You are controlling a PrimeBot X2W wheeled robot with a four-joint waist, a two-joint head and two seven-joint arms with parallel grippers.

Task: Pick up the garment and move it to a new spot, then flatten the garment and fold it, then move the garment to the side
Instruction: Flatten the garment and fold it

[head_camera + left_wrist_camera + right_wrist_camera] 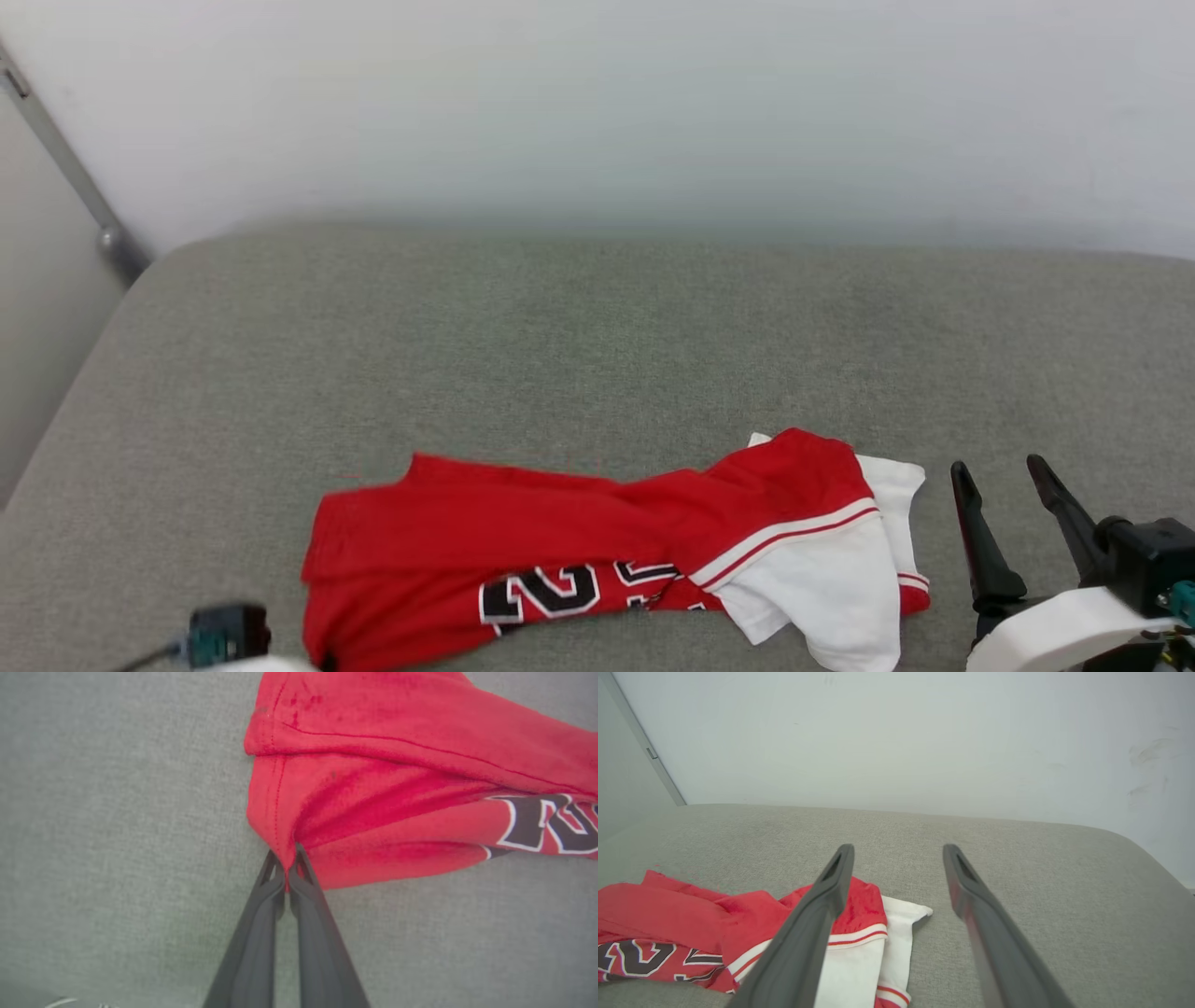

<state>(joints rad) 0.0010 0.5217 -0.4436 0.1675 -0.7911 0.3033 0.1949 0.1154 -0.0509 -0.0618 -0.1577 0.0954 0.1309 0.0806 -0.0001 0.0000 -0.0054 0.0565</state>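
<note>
The garment (523,532), red with white sleeves and black numerals, lies crumpled near the front of the grey cushion (597,336). In the left wrist view my left gripper (286,870) is shut on a red hem corner of the garment (373,788), which bunches into folds at the pinch. My right gripper (1004,481) stands open just right of the white sleeve (840,579), clear of the cloth. The right wrist view shows the right gripper (899,851) held above the cushion, with the garment (668,914) to the lower left of its fingers.
A pale wall (597,112) rises behind the cushion. A grey metal bar (65,159) slants down at the far left. The cushion's left edge (56,429) runs along a pale side wall. Bare cushion stretches behind and to the right of the garment.
</note>
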